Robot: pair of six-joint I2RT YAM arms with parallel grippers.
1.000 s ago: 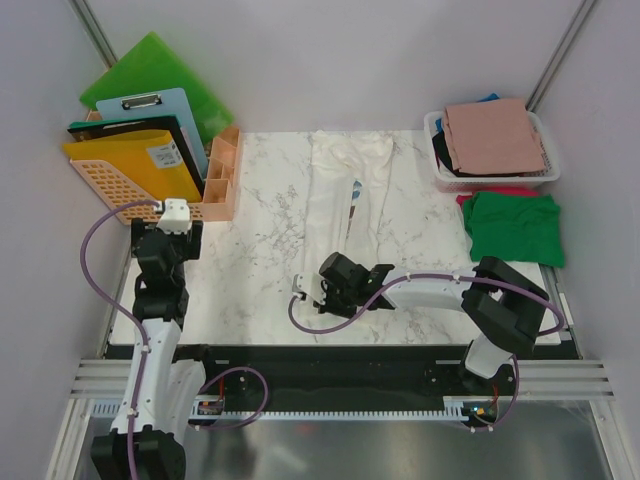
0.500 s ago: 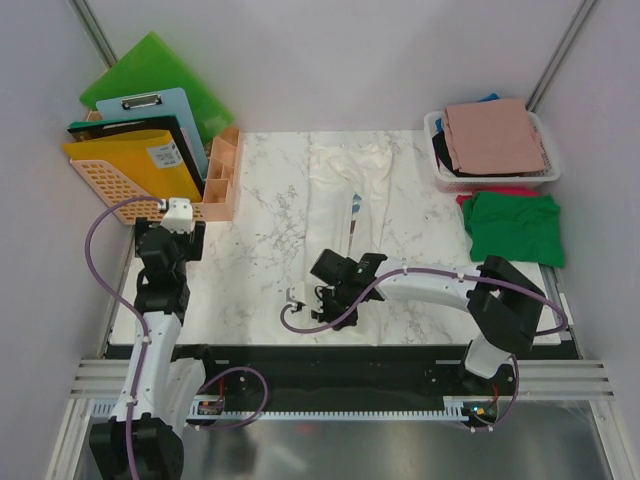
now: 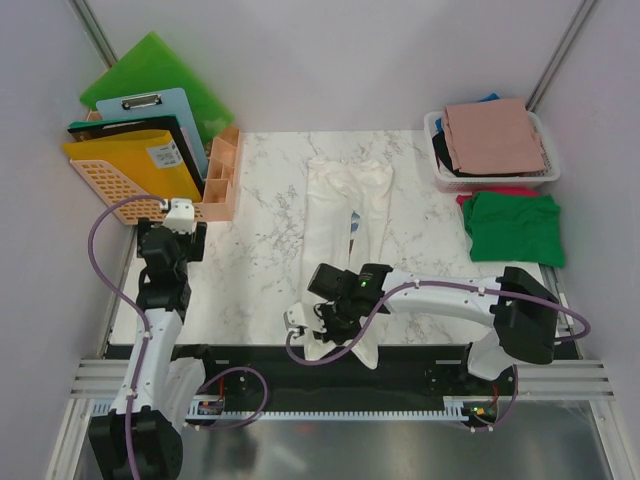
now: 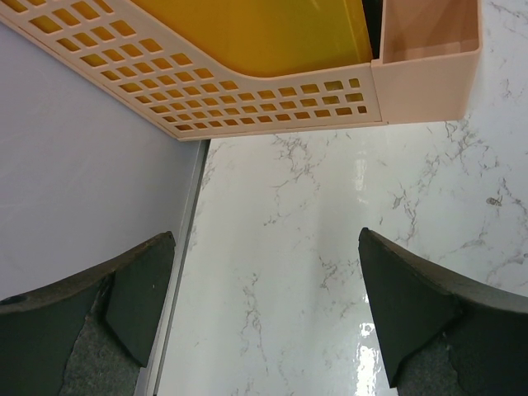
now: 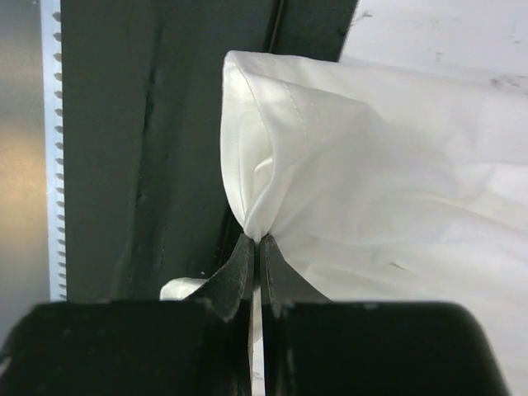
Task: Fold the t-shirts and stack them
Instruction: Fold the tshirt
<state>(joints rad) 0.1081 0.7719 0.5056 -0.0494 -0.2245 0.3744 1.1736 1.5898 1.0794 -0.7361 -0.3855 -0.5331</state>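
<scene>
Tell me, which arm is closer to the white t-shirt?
Right. The right end effector is shut on the cream-white t-shirt, pinching its hem; the left end effector hangs open far to the left, beside the peach file rack.

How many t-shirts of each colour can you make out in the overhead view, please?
cream-white t-shirt: 1
green t-shirt: 1
red t-shirt: 1 (only an edge shows)
dusty-pink t-shirt: 1
black t-shirt: 1 (a glimpse)
blue t-shirt: 1 (a glimpse)
Total: 6
</scene>
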